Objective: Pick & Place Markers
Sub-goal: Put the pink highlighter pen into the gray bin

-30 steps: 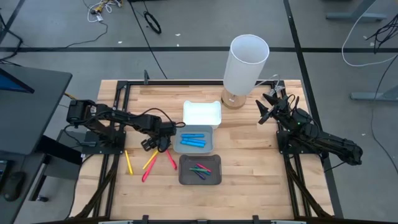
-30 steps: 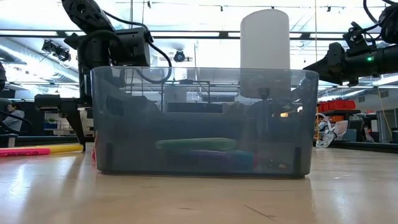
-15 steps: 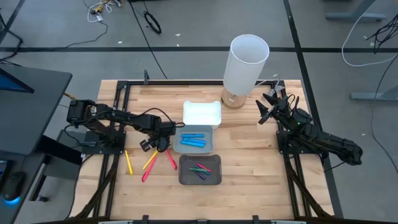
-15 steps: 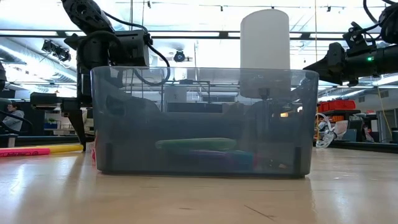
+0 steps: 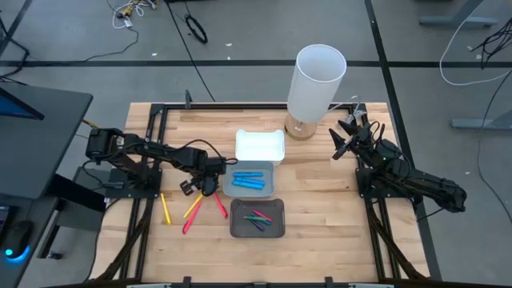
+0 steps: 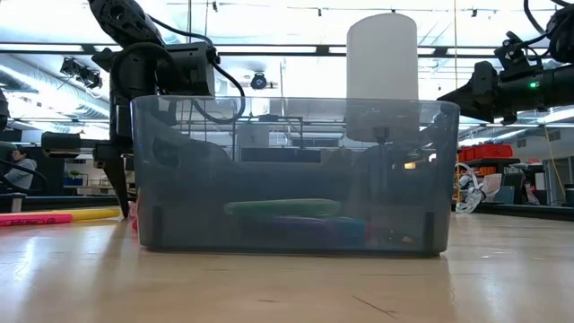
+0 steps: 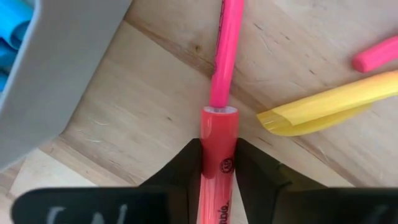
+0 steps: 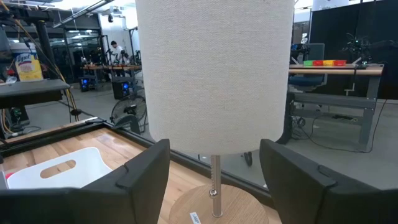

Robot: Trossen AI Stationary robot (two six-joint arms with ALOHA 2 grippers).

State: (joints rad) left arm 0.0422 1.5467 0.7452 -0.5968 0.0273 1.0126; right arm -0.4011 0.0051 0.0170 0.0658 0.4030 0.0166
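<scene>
My left gripper (image 5: 210, 187) is down at the table, left of the grey tray (image 5: 268, 190) that holds blue markers (image 5: 248, 181). It is shut on a pink marker (image 7: 219, 134) that lies flat on the wood. Beside it lie a yellow marker (image 7: 323, 102), another pink one (image 7: 376, 55) and, farther left, one more yellow one (image 5: 166, 210). A dark tray (image 5: 258, 230) nearer the front holds several coloured markers. My right gripper (image 8: 217, 186) hovers open at the far right, facing the lamp (image 5: 318, 80). My left gripper pinches the pink marker's thick barrel (image 7: 217, 124) between its two fingers (image 7: 186, 168), one on each long side. The fingers come from above, pointing down, and lie across the marker. The marker lies on the table, its thinner part (image 7: 225, 50) reaching out beyond the fingertips.
A white tray (image 5: 260, 146) stands behind the grey one. The tall white lamp stands on its round wooden base (image 5: 301, 128) at the far side. In the low view the dark bin (image 6: 296, 175) fills the front. Bare wood lies at the near left and right.
My left gripper has shut its fingers onto the pink marker while staying low in the same place. The marker lies where it was.
</scene>
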